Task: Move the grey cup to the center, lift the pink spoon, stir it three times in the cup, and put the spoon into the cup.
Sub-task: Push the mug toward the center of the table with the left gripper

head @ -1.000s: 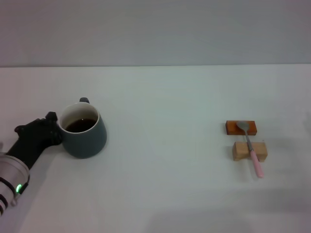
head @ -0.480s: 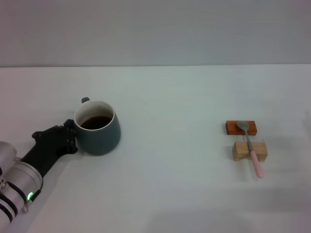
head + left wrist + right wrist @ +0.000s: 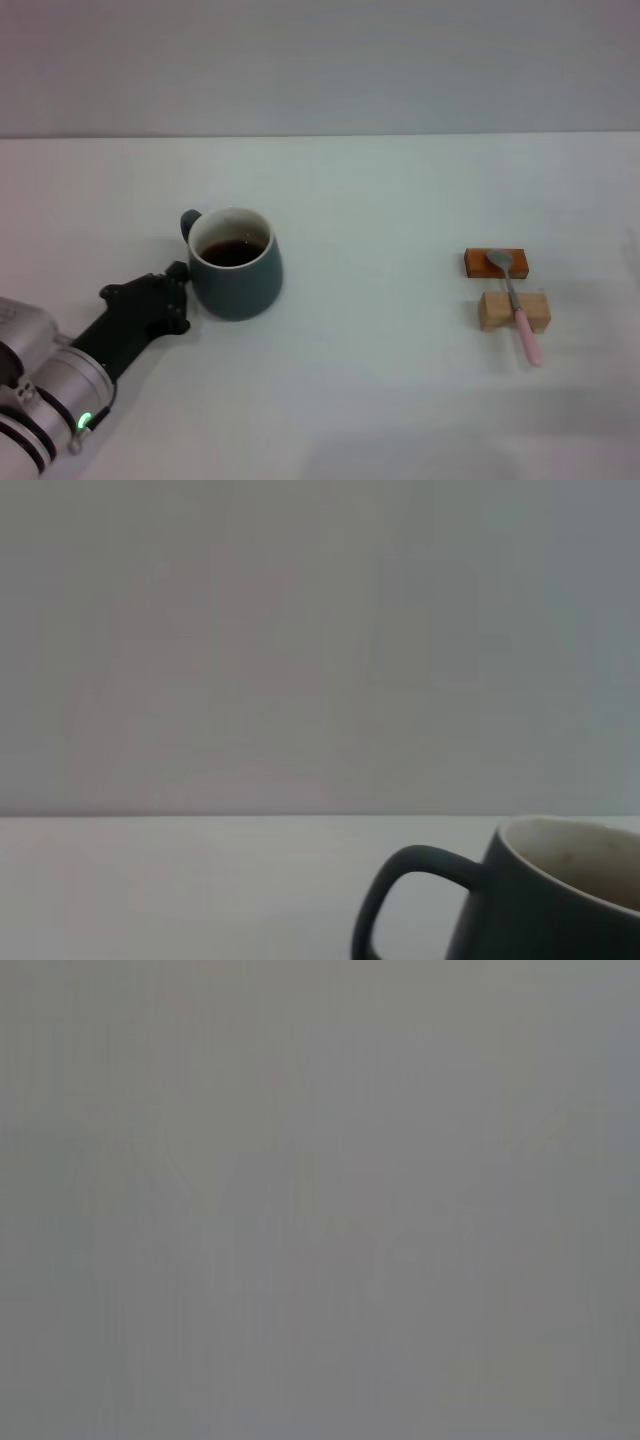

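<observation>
One broad white table (image 3: pixel 380 400) fills my head view, and everything else on it is small by comparison. My left arm reaches in from the near left corner, and the left gripper (image 3: pixel 172 300) sits pressed against the near-left side of the grey cup (image 3: pixel 237 278); it holds nothing, though I cannot tell whether its fingers are spread or closed, since the black housing hides them. The right gripper shows nowhere, and its wrist camera gives me only flat grey.

The cup stands upright, left of the table's middle, with its loop handle (image 3: pixel 395 900) turned toward the back left. I judge it heavy for its size, hard, glazed and likely slick, so a firm hold low on the wide base or through the handle looks safest. It holds dark liquid (image 3: pixel 231 252) well below the rim, which would slosh if jolted.

Well apart on the right, the pink spoon (image 3: pixel 514 303) lies across a pale wooden block (image 3: pixel 514 311), its metal bowl resting on an orange-brown block (image 3: pixel 496 264). It looks light, stiff and thin; the raised pink handle seems the place to pinch.
</observation>
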{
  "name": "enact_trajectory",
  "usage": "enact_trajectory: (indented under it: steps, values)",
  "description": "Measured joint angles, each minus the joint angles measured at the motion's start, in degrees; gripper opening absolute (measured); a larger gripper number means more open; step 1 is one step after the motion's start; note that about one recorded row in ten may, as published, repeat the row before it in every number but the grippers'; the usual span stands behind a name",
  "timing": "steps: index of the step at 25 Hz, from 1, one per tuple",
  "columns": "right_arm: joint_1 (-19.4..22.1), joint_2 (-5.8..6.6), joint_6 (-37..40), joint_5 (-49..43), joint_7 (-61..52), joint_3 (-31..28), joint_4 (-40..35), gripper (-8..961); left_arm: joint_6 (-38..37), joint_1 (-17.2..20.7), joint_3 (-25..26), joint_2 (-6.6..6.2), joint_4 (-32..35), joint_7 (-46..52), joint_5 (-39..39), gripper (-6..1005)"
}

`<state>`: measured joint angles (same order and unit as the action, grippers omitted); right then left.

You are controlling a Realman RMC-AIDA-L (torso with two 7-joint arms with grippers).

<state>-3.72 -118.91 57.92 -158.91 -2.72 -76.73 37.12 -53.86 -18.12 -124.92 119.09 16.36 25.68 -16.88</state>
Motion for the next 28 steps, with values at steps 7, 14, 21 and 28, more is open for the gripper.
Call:
enact_trajectory:
  steps: [7, 14, 21, 28]
  values:
    - [0.12, 0.0, 0.0, -0.08, 0.0, 0.0, 0.16, 819, -0.07, 0.32, -2.28, 0.0, 1.05, 0.57, 0.01, -2]
    - [0.19, 0.0, 0.0, -0.16, 0.0, 0.0, 0.27, 819, -0.1, 1.13, -5.03, 0.0, 2.27, 0.69, -0.49, -2]
    - [0.46, 0.08, 0.02, -0.18, 0.0, 0.0, 0.27, 819, 0.0, 1.48, 1.38, -0.3, 1.65, 0.69, -0.71, -2]
    - [1.75, 0.09, 0.18, -0.18, 0.0, 0.0, 1.5, 819, 1.03, -0.22, 10.8, -0.56, -1.41, 0.14, -0.72, -2]
